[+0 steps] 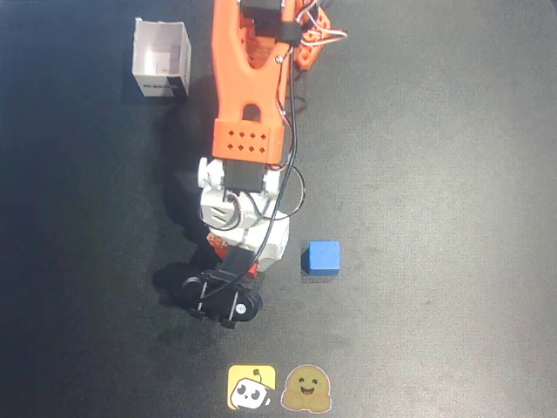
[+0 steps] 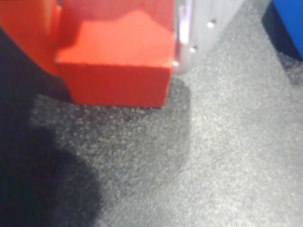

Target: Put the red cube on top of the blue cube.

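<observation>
In the wrist view the red cube (image 2: 118, 75) fills the upper left and sits between my fingers. An orange finger (image 2: 26, 33) presses its left side and a pale finger (image 2: 189, 33) its right. My gripper (image 2: 111, 47) is shut on it, close over the dark mat; contact with the mat cannot be told. The blue cube (image 2: 289, 21) shows at the top right corner. In the overhead view the blue cube (image 1: 321, 258) rests on the mat just right of my gripper (image 1: 233, 252). There the wrist hides most of the red cube.
A white open box (image 1: 161, 59) stands at the upper left of the overhead view. Two cartoon stickers (image 1: 252, 387) lie near the bottom edge. The orange arm (image 1: 248, 78) comes down from the top centre. Dark mat surrounds the cubes.
</observation>
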Motion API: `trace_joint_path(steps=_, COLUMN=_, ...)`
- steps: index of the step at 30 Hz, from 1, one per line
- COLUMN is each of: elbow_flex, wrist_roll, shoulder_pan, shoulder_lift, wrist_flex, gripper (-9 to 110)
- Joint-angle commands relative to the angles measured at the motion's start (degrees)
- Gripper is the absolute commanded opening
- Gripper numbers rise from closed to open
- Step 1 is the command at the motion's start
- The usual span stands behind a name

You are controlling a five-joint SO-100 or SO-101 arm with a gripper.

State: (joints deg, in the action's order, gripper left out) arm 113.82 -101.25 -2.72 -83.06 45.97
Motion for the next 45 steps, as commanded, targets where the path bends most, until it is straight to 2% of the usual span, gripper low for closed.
trace_joint_path(steps=1, elbow_flex=-0.09, wrist_roll=-0.26, shoulder_pan=-0.09, shoulder_lift=-0.44, wrist_flex=-0.44, gripper=4)
trace_joint_path(steps=9, elbow_flex=-0.09, wrist_roll=-0.18, shoulder_pan=-0.26, shoulder_lift=-2.9, wrist_flex=1.05, gripper=0)
trace_joint_path(steps=22, elbow_flex=-9.05, wrist_roll=0.7, shoulder_pan=0.7, shoulder_lift=-9.84, wrist_flex=10.99, gripper=0)
trace_joint_path(steps=38, elbow_flex=-10.2, wrist_roll=1.85, shoulder_pan=2.99, shoulder_lift=-11.6, wrist_flex=10.99, gripper=1)
trace_joint_path(steps=45, elbow_flex=-10.2, wrist_roll=-2.64, shoulder_pan=6.94, shoulder_lift=-12.48, wrist_flex=10.99, gripper=1)
